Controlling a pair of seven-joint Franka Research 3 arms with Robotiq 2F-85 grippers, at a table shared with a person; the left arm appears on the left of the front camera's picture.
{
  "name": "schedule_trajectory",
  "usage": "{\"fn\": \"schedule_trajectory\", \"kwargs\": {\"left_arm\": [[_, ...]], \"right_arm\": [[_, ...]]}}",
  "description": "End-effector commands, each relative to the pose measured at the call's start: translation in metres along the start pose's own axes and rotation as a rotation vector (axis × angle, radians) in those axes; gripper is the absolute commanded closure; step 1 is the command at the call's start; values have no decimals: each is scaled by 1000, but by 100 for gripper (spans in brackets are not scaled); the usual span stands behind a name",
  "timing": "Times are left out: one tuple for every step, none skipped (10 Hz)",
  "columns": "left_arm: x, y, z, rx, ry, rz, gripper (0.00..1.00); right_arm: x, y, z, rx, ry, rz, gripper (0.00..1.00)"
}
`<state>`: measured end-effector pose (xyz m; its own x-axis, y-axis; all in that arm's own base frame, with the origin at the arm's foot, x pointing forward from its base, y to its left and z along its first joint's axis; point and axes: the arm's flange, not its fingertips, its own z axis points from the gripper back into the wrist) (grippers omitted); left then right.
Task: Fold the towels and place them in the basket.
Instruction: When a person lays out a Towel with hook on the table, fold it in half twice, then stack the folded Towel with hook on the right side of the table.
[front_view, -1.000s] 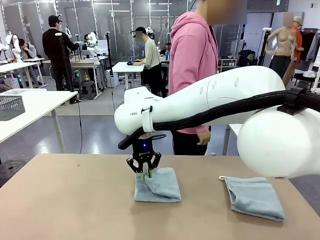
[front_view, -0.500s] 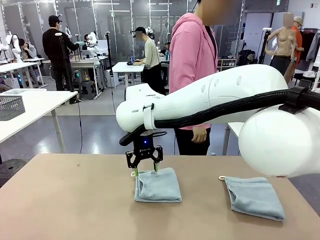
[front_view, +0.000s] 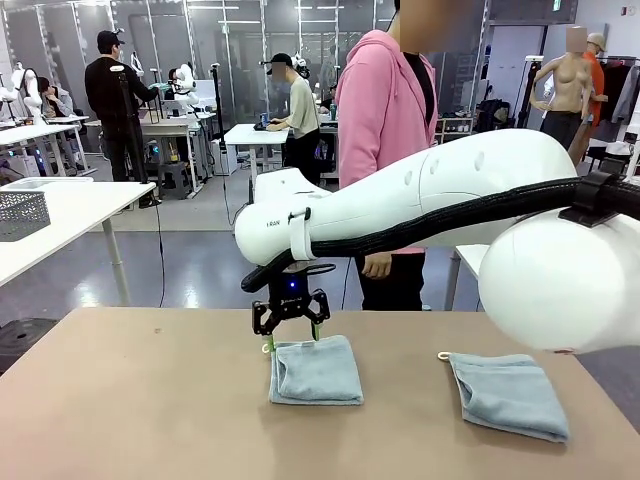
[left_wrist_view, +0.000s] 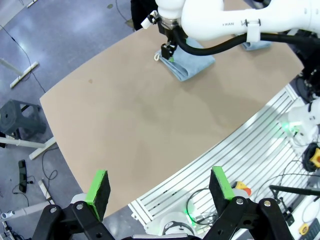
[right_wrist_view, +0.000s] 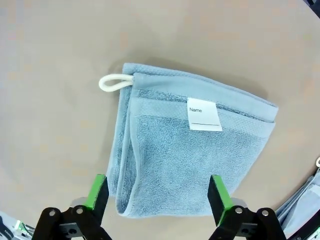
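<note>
My right gripper (front_view: 291, 333) hangs wide open, empty, above the folded towel (right_wrist_view: 192, 150) (loop (right_wrist_view: 114, 82) at its far-left corner, long axis leading away from me).

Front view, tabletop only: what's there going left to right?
Right gripper, open just above the towel's far left corner → folded towel → second towel, its loop at the far left corner.
</note>
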<state>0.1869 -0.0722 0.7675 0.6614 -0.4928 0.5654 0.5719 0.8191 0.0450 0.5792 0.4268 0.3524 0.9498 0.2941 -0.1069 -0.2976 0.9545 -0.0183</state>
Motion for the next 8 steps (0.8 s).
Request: {"fn": "schedule_trajectory", "kwargs": {"left_arm": [[1, 0, -1, -2, -9, -5, 0], [1, 0, -1, -2, -9, -5, 0], [1, 0, -1, -2, -9, -5, 0], [1, 0, -1, -2, -9, -5, 0], [1, 0, -1, -2, -9, -5, 0], [1, 0, -1, -2, -9, -5, 0], [1, 0, -1, -2, -9, -5, 0], [1, 0, -1, -2, -9, -5, 0]], "right_arm": [[0, 1, 3, -3, 3, -3, 0], [0, 1, 3, -3, 3, -3, 0], [0, 1, 3, -3, 3, -3, 0], [0, 1, 3, -3, 3, -3, 0], [0, 1, 3, -3, 3, -3, 0], [0, 1, 3, -3, 3, -3, 0], [0, 1, 0, 0, 0, 1, 0], [-35, -16, 28, 154, -41, 59, 0]]}}
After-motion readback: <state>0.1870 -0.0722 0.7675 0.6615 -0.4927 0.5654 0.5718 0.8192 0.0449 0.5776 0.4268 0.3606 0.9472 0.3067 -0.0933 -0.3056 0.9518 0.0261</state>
